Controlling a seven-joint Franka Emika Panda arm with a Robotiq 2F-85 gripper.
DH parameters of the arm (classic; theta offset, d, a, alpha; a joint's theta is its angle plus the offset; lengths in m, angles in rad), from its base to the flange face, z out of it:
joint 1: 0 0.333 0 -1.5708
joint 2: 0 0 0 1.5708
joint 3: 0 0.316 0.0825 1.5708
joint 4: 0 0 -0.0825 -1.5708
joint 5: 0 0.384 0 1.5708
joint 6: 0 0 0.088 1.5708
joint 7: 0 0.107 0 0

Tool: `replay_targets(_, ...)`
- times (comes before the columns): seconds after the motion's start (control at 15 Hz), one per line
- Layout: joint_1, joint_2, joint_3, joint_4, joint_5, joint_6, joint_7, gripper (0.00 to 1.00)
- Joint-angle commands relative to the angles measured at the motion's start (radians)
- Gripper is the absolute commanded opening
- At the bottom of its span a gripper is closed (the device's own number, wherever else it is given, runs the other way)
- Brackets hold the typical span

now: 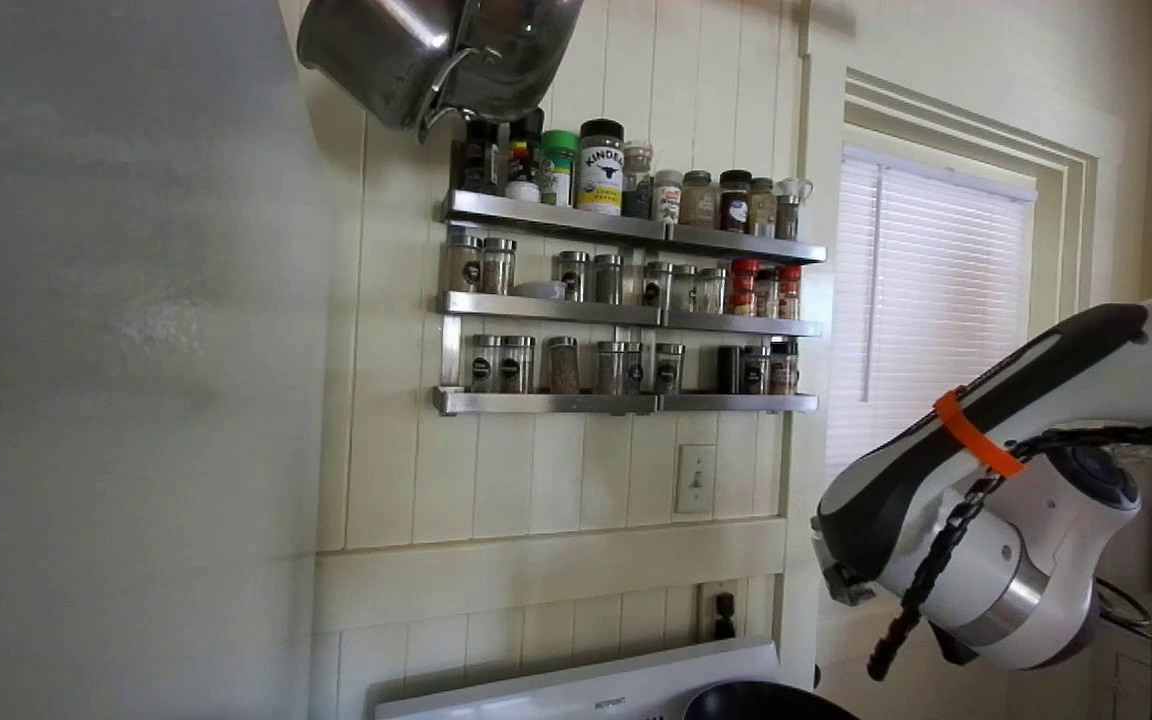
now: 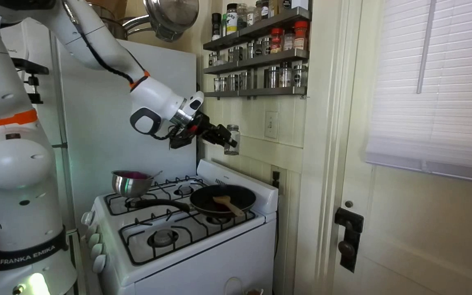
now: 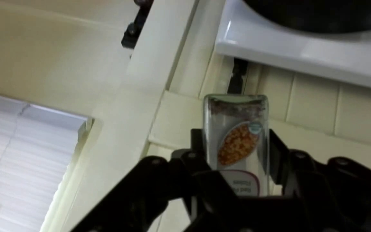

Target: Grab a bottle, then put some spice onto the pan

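Observation:
My gripper is shut on a clear spice bottle, which hangs nearly upright in the air near the wall. In the wrist view the bottle shows a red pepper flakes label, upside down there, with a pad on either side; dark flakes lie at the bottle's base. Below it on the stove is the black pan, with a wooden spoon resting in it. Part of the pan also appears at the top of the wrist view. An exterior view shows only the curved rim of the pan; bottle and fingers are not visible there.
The white stove has a raised back panel behind the pan. A steel pot sits on the far burner. Wall shelves full of spice jars are above; steel pots hang higher.

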Motion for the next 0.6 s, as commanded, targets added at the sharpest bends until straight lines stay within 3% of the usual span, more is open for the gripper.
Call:
replay_targets(0.0,-0.076,0.078,0.054,0.017,0.22,-0.035,-0.25,0.23)
replay_targets(0.2,-0.082,0.201,0.088,0.084,0.398,0.097,-0.471,0.23)
replay_targets(0.53,-0.032,0.405,0.132,0.296,0.608,0.345,-0.818,0.23)
